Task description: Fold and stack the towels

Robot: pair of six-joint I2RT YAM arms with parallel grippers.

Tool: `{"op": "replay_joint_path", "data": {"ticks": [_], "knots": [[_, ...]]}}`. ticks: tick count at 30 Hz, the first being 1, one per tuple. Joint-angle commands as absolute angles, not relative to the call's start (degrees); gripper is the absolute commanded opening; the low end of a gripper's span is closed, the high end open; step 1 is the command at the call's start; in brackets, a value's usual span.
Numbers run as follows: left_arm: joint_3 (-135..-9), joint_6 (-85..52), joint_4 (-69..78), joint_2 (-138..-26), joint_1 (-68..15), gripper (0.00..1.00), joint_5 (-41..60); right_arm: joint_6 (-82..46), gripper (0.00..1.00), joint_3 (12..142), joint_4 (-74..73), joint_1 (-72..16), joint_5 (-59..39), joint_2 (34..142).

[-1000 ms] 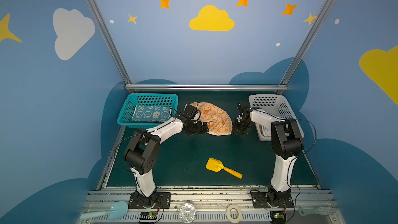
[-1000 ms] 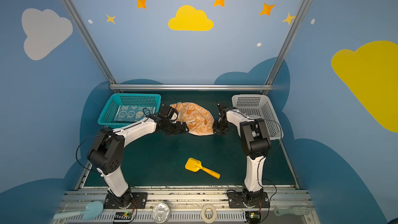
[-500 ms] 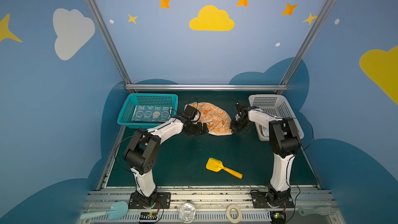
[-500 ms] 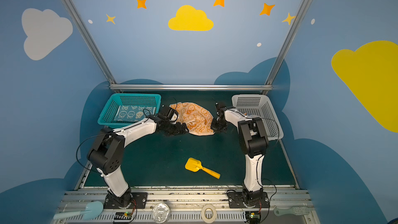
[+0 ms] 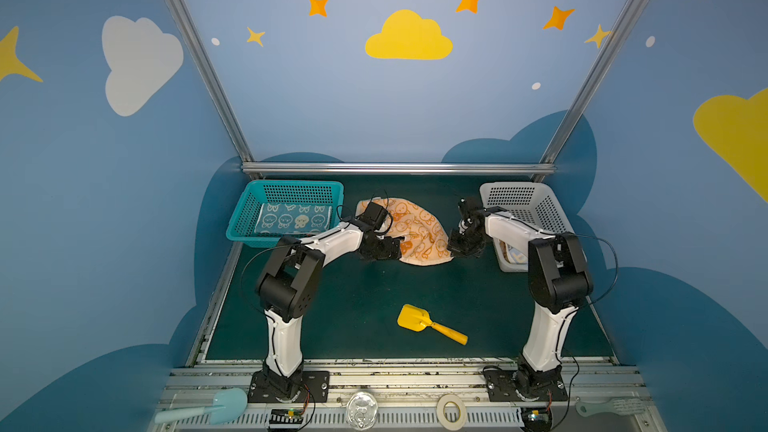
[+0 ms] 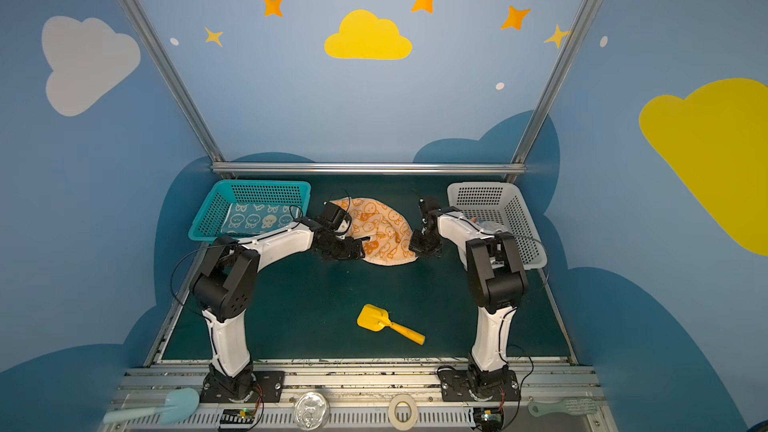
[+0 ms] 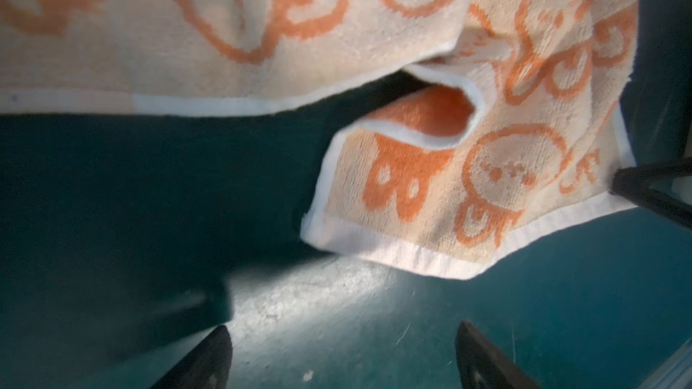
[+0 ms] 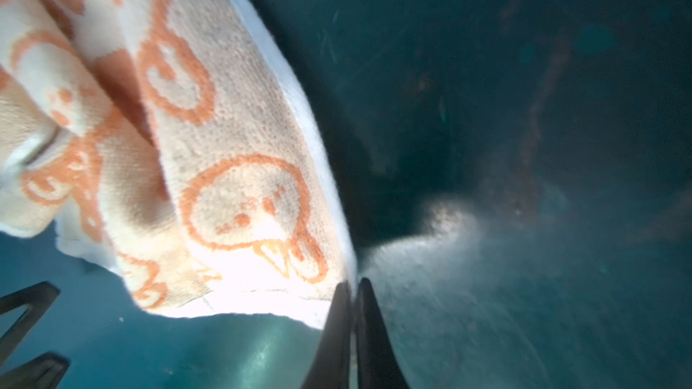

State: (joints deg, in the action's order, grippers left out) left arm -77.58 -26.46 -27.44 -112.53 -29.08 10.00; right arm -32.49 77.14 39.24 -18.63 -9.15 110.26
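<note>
Orange towel [image 5: 415, 230]: lies crumpled on the mat [image 5: 374, 305] at the back middle, between the two baskets. It is part doubled over, with one white-hemmed corner flap curled back on itself in the left wrist view [image 7: 430, 188]. It is not yet flat enough to fold.

Right gripper [image 8: 352, 286]: pinched tight on the towel's hem at its right near corner, low to the mat. The fingers meet with only the thin edge between them. Judged purpose: hold that corner so the cloth can be pulled taut.

Left gripper [image 7: 342, 331]: jaws wide apart with nothing between them, low over the mat just short of the towel's left near corner. It looks lined up to take that flap, so both near corners would be held for spreading.

Blue towel [image 5: 295, 218]: lies folded flat in the teal basket [image 5: 249, 209], at the back left. This is likely the base of the stack.

White basket [image 5: 552, 209]: at the back right, behind the right arm. Some cloth shows inside, too hidden to name.

Scoop [image 5: 428, 322]: yellow, near the front of the mat, well apart from the towel and no part of this job.

Step in hand: securing the second corner.

Risk: the curled flap may slip or bunch as the left jaws close.
</note>
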Motion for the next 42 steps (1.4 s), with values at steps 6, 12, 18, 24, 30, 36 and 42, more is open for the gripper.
{"op": "replay_joint_path", "data": {"ticks": [6,12,18,24,30,36,42], "knots": [[-83.4,-22.9,-31.7,-117.1,-30.7,0.75,6.9,-31.2,0.00,76.3,40.6,-17.7,-9.0,107.0],[-83.9,-22.0,-33.0,-119.5,-31.8,0.67,3.4,-31.4,0.00,76.1,39.5,-17.5,-10.7,107.1],[-85.2,-22.0,-33.1,-121.2,-33.1,0.61,1.6,-31.2,0.00,75.7,38.5,-17.6,-12.0,107.1],[-87.4,-21.2,-35.4,-123.6,-33.9,0.45,-0.5,-31.0,0.00,75.4,38.4,-17.6,-12.4,106.5],[-88.5,-20.1,-37.5,-125.1,-34.5,0.32,-3.2,-30.8,0.00,75.8,38.5,-17.6,-12.4,106.2],[-87.5,-19.9,-36.9,-125.4,-34.8,0.15,-2.6,-30.8,0.00,76.3,38.8,-17.6,-12.5,106.9],[-84.2,-20.9,-33.7,-124.6,-35.4,0.03,-0.6,-30.5,0.00,76.6,39.2,-17.6,-12.6,106.8]]}}
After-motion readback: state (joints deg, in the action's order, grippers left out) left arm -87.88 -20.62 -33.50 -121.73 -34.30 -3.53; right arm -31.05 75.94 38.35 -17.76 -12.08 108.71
